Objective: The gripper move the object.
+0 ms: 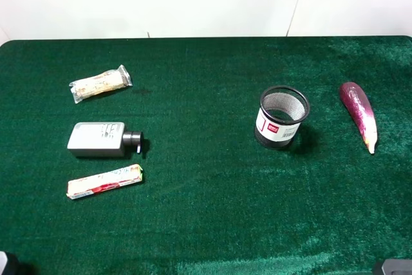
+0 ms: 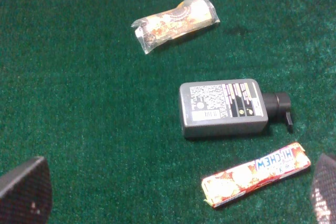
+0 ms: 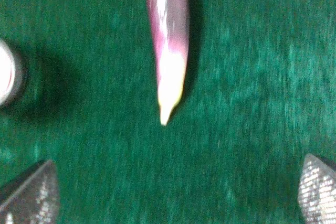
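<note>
jaws spread wide over purple eggplant (image 3: 168, 35) with cream pointed tip.

Left fingers (image 2: 25, 190): two dark wedge-shaped tips at the lower corners of the left wrist view; flat grey-black faces, the one shown on the left carrying a few pale specks.
Left finger texture: the tip shown on the right has a fine dotted, mesh-like grain.
Right fingers (image 3: 32, 195): two grey wedges at the lower corners of the right wrist view; closely cross-hatched, gritty pads, blurred.
Exterior high view: only dark corner slivers at the bottom edge; details cannot be told.
</note>
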`<state>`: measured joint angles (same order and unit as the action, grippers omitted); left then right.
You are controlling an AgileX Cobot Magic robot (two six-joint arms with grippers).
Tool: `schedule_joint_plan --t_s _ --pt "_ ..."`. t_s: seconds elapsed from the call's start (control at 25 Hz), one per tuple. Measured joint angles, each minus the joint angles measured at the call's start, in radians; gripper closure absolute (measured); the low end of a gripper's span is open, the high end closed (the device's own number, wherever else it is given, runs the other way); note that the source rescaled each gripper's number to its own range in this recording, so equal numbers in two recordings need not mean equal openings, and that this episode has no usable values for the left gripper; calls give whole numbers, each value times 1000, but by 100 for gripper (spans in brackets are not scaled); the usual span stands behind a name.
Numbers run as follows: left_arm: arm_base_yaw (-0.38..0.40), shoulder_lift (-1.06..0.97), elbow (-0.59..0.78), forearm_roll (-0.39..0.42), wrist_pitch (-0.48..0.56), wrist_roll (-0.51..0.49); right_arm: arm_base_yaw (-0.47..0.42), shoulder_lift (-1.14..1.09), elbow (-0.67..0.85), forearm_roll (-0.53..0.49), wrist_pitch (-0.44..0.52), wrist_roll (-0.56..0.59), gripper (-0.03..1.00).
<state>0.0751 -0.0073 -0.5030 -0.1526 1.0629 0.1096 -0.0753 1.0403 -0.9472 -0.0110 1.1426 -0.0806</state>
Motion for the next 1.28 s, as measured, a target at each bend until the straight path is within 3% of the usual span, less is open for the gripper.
schedule_joint_plan --t_s 0.12,0.6,0.8,1.28 --pt "0 0 0 0 0 0 0 -147 51 11 63 0 -3" --pt "0 0 0 0 0 0 0 -738 319 102 76 -2 -3" --pt "0 0 0 0 0 0 2 -879 378 154 82 -108 -3" --pt "0 0 0 0 0 0 38 -1042 431 206 -68 -154 -3"
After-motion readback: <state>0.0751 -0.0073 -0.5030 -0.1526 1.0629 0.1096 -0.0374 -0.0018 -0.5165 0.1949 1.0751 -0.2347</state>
